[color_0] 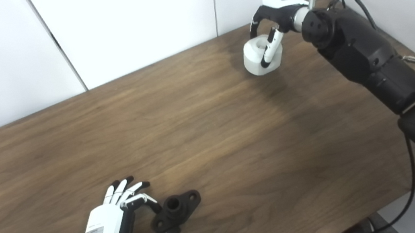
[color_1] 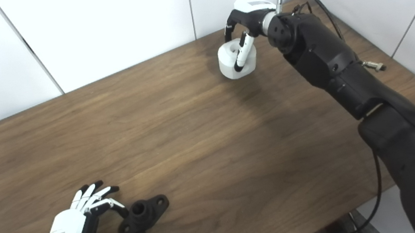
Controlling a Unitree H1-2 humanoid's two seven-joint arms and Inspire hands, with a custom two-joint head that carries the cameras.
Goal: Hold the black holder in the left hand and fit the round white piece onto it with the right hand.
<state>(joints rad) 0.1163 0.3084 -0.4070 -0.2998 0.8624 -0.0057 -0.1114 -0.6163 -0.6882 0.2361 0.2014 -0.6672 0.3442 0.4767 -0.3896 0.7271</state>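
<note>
Left robot hand [color_0: 104, 232] sits low at the near-left of the worktop [color_0: 209, 132], back of hand facing up. Its fingers [color_0: 128, 190] are spread and curled, with the thumb out below them. It grips the holder between a fingertip and the thumb. The holder [color_0: 176, 209] lies flat on the worktop just right of that hand, in the gap between the fingers and the thumb. One fingertip is at the holder's raised hub and the thumb tip is at its near end. The holder is black, with a round upright hub in the middle and a flat lug with a hole at the far-right end.

The middle of the worktop is bare wood grain.

Far right, near the back edge: right robot hand [color_0: 273, 18] reaches in from the right, arm [color_0: 369, 57] stretched across the corner. Its fingers are closed around the white piece [color_0: 260, 58]: one white finger runs down the near side, and dark fingers hook over the top. The piece is a round white block with a recess in its top, tilted slightly. Can't tell if it's on the worktop or just lifted.

Holder and white piece are well apart, at opposite corners.

A black cable [color_0: 409, 193] hangs off the right arm.
</note>
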